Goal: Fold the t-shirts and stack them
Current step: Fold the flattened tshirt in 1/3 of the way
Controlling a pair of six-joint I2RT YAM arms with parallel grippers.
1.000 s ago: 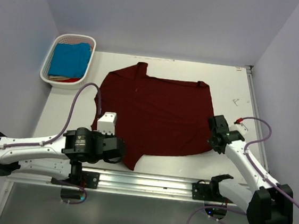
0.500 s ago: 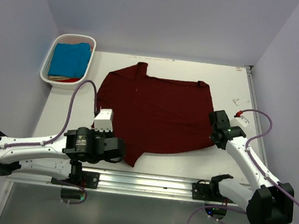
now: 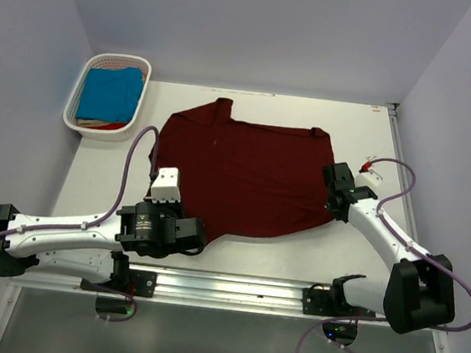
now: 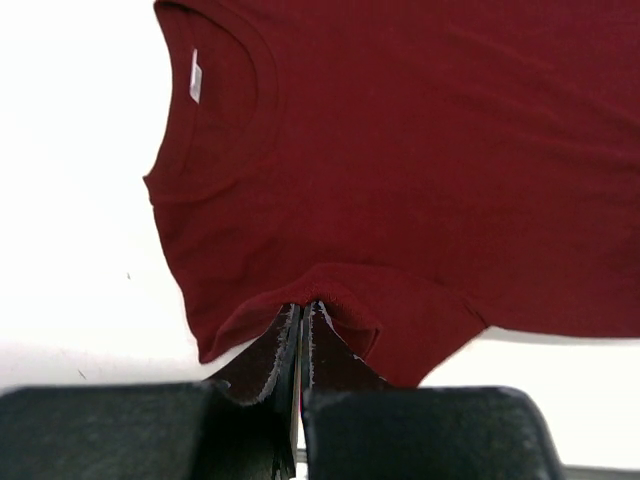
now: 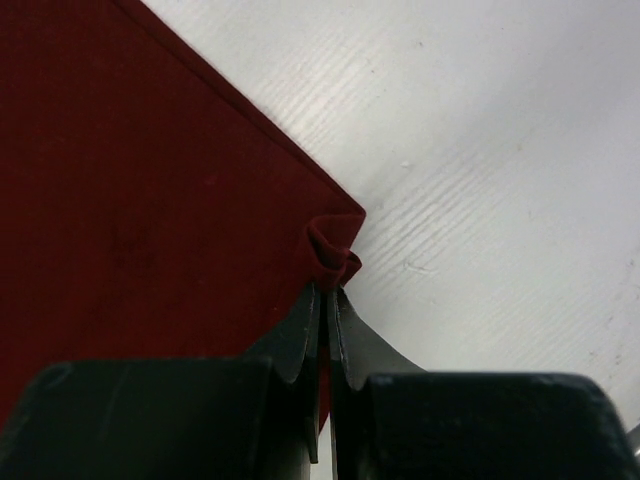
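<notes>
A dark maroon t-shirt [image 3: 244,173] lies spread on the white table, its round neck toward the left. My left gripper [image 3: 194,238] is shut on the near sleeve edge of the maroon shirt [image 4: 400,150], and the cloth bunches at the fingertips [image 4: 305,305]. My right gripper [image 3: 331,205] is shut on the shirt's near right hem corner [image 5: 335,250], which is crumpled between the jaws [image 5: 327,290]. A turquoise-blue t-shirt [image 3: 109,92] lies in the basket at the far left.
A white slatted basket [image 3: 74,109] stands at the back left corner. Purple walls close in the left, back and right. A metal rail [image 3: 232,290] runs along the near table edge. Small marks [image 3: 372,160] lie near the right edge.
Both grippers have carried the near edge of the maroon shirt away from the table's front edge. The near sleeve now hangs from the left gripper above the table and the right hem corner sits farther back.
</notes>
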